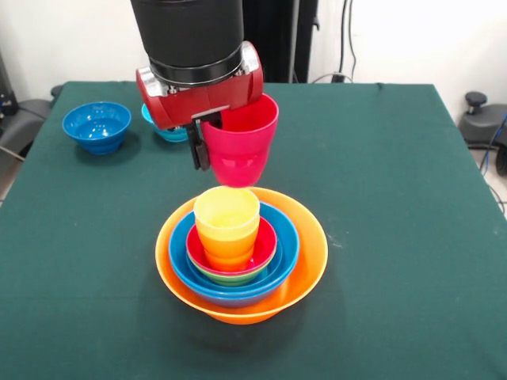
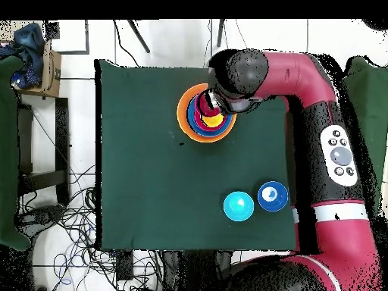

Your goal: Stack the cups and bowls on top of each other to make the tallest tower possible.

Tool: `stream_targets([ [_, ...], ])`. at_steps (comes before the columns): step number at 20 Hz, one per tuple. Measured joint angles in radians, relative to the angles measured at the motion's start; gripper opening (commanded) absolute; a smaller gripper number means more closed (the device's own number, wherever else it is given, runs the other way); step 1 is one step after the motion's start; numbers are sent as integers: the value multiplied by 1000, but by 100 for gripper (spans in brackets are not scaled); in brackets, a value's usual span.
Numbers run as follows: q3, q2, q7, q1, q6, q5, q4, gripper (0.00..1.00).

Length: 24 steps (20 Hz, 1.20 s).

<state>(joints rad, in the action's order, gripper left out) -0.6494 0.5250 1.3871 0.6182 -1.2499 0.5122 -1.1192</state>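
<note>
My tool (image 1: 207, 142) grips the pink cup (image 1: 242, 142) by its rim, directly above the yellow cup (image 1: 226, 215) topping the tower (image 1: 242, 257). Off-centre release risks toppling it.

Bright even light, soft shadows, glossy glints, sharp focus

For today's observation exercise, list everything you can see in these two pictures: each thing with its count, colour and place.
Tower: one nested pile, near middle of table; orange bowl as base, then blue bowl, green, red, with a yellow cup over an orange cup on top.
Pink cup: one, held just above the tower.
Loose bowls: two, dark blue bowl and light blue bowl, far corner.
Table: one, green cloth.
Gripper: one, red with black fingers, gripping the pink cup's rim.
</note>
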Motion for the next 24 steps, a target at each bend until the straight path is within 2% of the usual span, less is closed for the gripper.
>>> stream_targets([
  [24, 0, -37, 0, -3, -90, 6, 161, 0],
])
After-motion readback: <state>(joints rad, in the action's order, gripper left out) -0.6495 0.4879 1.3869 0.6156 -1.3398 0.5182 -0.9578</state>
